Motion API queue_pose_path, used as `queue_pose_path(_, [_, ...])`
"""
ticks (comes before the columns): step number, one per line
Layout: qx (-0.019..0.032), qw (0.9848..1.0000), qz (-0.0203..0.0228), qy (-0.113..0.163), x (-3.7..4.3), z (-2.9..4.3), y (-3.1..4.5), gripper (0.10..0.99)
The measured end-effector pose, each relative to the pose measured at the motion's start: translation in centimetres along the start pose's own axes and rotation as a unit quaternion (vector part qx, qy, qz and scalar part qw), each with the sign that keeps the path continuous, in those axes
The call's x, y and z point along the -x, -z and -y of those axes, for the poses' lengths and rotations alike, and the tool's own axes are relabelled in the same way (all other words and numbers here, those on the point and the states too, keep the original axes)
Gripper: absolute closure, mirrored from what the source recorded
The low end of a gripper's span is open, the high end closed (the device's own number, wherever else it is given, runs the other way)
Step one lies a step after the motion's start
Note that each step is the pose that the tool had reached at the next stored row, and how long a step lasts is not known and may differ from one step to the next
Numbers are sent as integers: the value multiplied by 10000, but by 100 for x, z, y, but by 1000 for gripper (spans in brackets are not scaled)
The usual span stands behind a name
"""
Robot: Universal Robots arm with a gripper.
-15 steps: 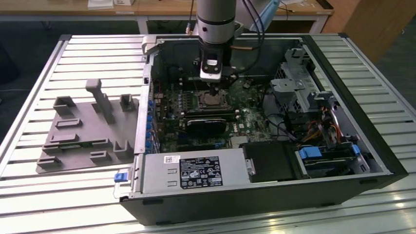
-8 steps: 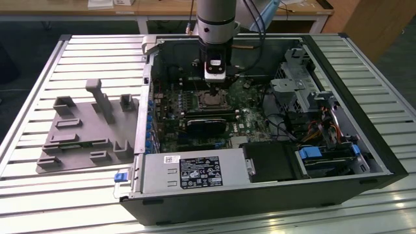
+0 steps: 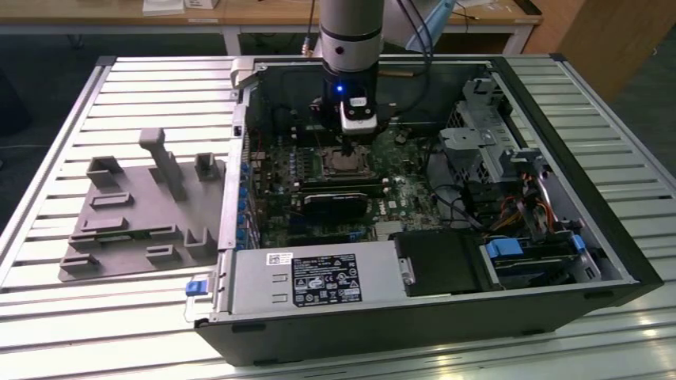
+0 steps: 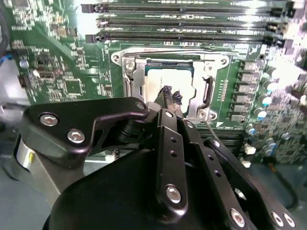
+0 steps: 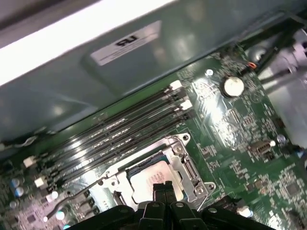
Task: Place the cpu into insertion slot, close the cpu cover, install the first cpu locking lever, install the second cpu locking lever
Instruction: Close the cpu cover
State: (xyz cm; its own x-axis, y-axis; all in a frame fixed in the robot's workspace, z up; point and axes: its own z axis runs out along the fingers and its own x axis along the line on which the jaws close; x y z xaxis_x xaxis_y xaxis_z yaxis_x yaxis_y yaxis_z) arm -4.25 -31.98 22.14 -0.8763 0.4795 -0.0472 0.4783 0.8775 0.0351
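Gripper (image 4: 171, 95) is down inside the open computer case (image 3: 591, 214), fingers pinched together on nothing, tips just over the cpu (image 4: 160, 79). The cpu sits in the insertion slot (image 3: 340, 163), with the cpu cover (image 4: 205, 91) lying flat round it. Memory slots (image 5: 120, 132) run close along both sides, a black card (image 3: 338, 202) beyond them on one. The first wrist view adds a coin cell (image 5: 233, 86). In the exterior view, a grey fixture (image 3: 127, 222) lies outside the case, at the exterior view's left.

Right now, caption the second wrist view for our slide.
Shut tool over the cpu, which sits framed by its cover.
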Motion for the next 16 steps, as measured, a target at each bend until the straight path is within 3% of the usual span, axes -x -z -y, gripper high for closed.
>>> queue_pose_path(4, [9, 9993, -8, 365, 0, 0, -2, 984])
queue_pose_path(8, [17, 9974, -16, 725, 0, 0, -4, 984])
queue_pose_path(12, [26, 9940, -24, 1090, 0, 0, -6, 984])
queue_pose_path(16, [35, 9894, -33, 1452, 0, 1, -8, 984])
